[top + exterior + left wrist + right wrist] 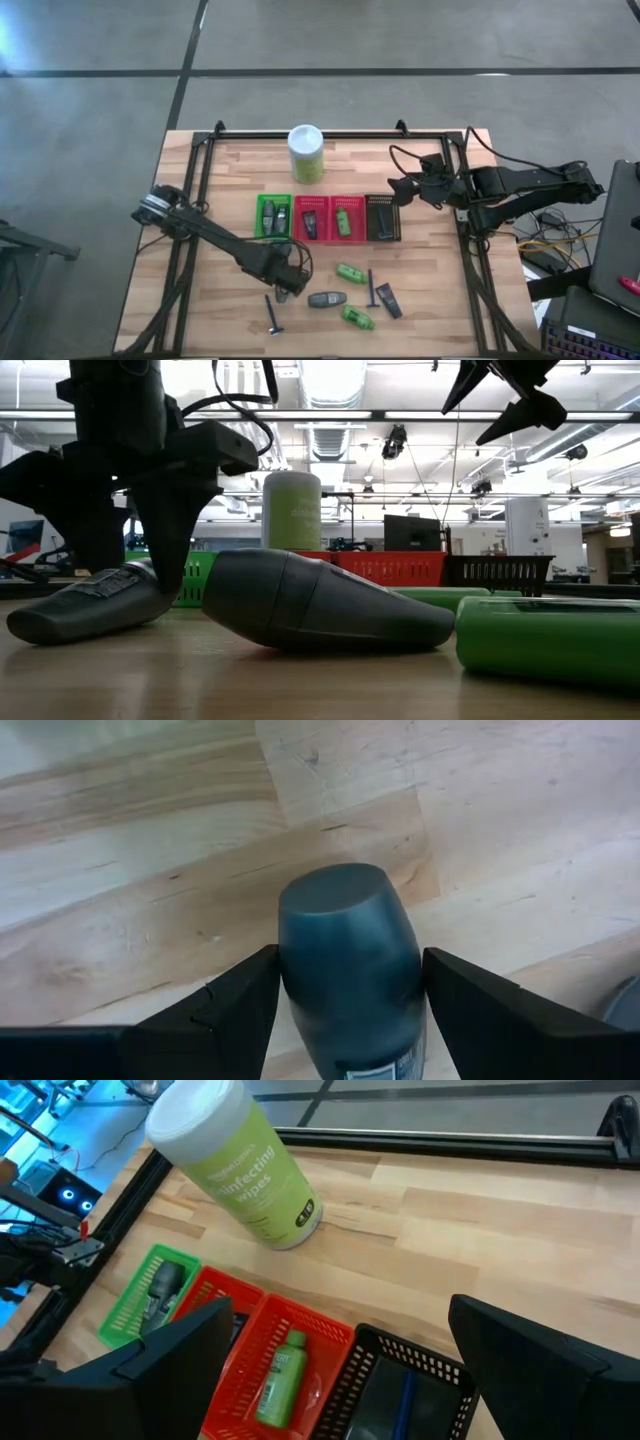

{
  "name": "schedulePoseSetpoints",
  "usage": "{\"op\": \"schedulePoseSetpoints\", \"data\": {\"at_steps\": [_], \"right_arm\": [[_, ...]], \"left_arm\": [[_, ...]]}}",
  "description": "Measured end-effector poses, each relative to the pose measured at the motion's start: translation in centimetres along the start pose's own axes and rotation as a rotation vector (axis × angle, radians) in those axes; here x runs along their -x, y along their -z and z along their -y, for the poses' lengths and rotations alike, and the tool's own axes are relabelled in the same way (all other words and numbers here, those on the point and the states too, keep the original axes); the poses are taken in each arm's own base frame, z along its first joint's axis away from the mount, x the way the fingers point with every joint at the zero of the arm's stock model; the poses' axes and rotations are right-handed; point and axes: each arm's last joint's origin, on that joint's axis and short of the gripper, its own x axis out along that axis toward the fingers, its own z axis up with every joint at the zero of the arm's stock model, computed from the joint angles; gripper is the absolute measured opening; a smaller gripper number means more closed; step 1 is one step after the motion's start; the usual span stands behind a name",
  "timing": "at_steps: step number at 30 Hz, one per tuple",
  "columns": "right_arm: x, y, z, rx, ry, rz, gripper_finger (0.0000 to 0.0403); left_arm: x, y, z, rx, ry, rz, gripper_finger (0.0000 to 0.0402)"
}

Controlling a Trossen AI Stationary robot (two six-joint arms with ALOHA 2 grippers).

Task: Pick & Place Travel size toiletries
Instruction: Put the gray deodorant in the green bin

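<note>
My left gripper [288, 288] stands near the table's front edge, shut on a dark grey oval bottle [345, 950] that lies on the wood [85, 605]. A second dark grey bottle [325, 299] lies just to its right. Two green bottles [350, 272] [357, 318], two dark-blue T sticks [273, 315] [371, 290] and a dark packet [388, 300] lie loose nearby. My right gripper [398, 188] hangs open and empty in the air at the far side of the black basket [383, 218]. My left gripper pinches the dark grey bottle by its two long sides [295, 980] between its two fingers [240, 1005]. The fingers come from above, pointing down, and lie across the bottle. The bottle's rounded end [335, 895] sticks out past them. The bottle lies on the table [60, 615].
A row of baskets stands mid-table: a green basket [273, 217] with dark bottles, two red baskets [312, 218] [345, 218], one holding a green bottle, then the black one. A white-and-green wipes canister [306, 152] stands behind them. A dark rail frames the table [300, 135].
</note>
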Motion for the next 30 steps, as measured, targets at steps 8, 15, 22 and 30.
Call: {"op": "schedulePoseSetpoints", "data": {"at_steps": [8, 15, 22, 30], "right_arm": [[-0.1, 0.0, -0.1, -0.003, 0.002, 0.005, 0.0368], [-0.2, -0.2, 0.0, -0.011, 0.008, 0.011, 0.0368], [-0.4, -0.4, 0.1, -0.018, 0.018, 0.019, 0.0368], [-0.6, -0.7, 0.2, -0.009, 0.028, 0.028, 0.0368]], "left_arm": [[-0.8, 0.0, -0.3, -0.032, -0.016, -0.012, 0.0237], [1.8, -0.5, -0.5, -0.049, 0.016, 0.021, 0.0210], [8.1, -3.5, -3.3, 0.005, 0.055, 0.171, 0.0215], [11.0, -11.2, -7.8, 0.009, -0.029, 0.319, 0.0220]]}}
